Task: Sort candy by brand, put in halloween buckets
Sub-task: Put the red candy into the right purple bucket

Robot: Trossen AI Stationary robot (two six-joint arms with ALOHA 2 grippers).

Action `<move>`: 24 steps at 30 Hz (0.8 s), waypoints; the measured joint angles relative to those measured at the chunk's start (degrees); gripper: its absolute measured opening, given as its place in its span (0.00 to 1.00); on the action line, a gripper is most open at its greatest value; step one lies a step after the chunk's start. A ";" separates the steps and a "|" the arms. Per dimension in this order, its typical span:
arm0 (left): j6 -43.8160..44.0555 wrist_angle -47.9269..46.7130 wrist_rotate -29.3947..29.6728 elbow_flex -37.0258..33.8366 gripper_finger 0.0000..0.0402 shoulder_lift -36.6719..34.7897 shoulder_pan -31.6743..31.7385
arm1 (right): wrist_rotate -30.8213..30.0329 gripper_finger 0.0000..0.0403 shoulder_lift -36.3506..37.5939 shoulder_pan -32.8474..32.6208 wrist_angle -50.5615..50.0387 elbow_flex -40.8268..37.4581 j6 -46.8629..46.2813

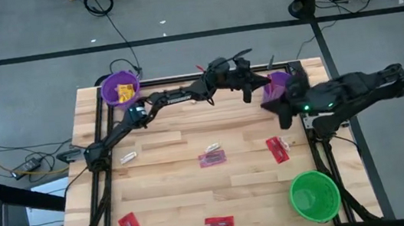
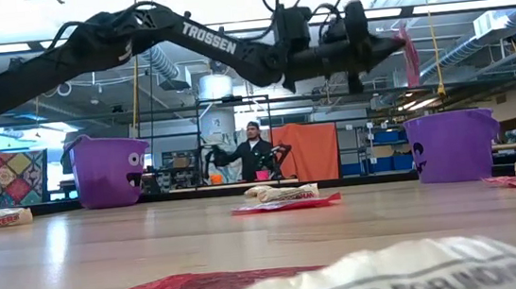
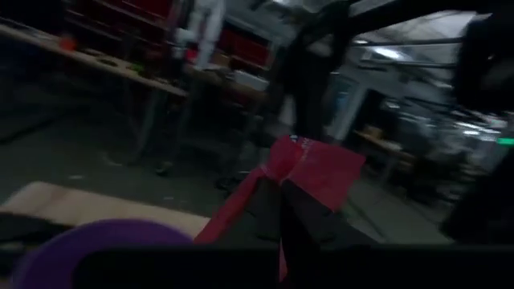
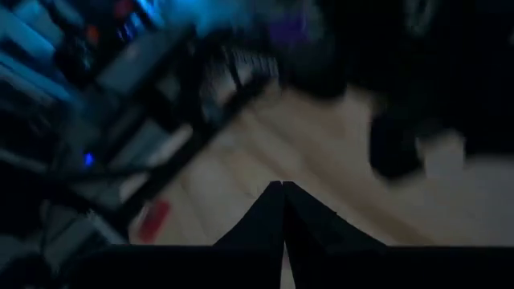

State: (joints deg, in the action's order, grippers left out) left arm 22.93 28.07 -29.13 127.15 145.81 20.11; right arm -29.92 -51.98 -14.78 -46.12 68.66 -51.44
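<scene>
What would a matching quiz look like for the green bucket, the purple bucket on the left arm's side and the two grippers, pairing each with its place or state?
Things:
1. green bucket
2. left purple bucket
3. left gripper
4. right gripper

Places or states:
A. has yellow candy inside
B. shut, holding nothing
C. table corner at the high view's lower right
D. shut on a red wrapper

Pairs: 1-C, 2-A, 3-D, 4-B

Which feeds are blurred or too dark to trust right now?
Right wrist view: very dark and smeared, wooden table barely readable. Left wrist view: dim and blurred, though the red flat candy wrapper shows. Low view: nearest wrappers out of focus, ceiling lights glaring. High view: evenly lit.
</scene>
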 joint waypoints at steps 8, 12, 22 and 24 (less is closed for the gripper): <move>4.03 2.99 7.05 -0.11 0.03 5.78 0.03 | -10.18 0.05 2.08 2.10 4.30 0.02 5.47; 4.32 10.85 10.84 -0.15 0.08 7.11 0.02 | -7.08 0.04 1.39 3.38 4.47 0.02 5.55; 4.55 12.89 11.30 -0.13 0.25 7.37 -0.90 | -2.40 0.04 -0.89 6.07 4.47 0.02 6.41; 4.75 11.97 8.78 -0.13 0.29 7.37 -1.40 | -1.76 0.04 -1.04 6.68 4.46 0.00 6.89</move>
State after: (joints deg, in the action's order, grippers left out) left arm 27.68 40.04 -20.35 127.02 153.18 18.71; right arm -31.69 -53.03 -8.10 -41.66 68.66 -44.55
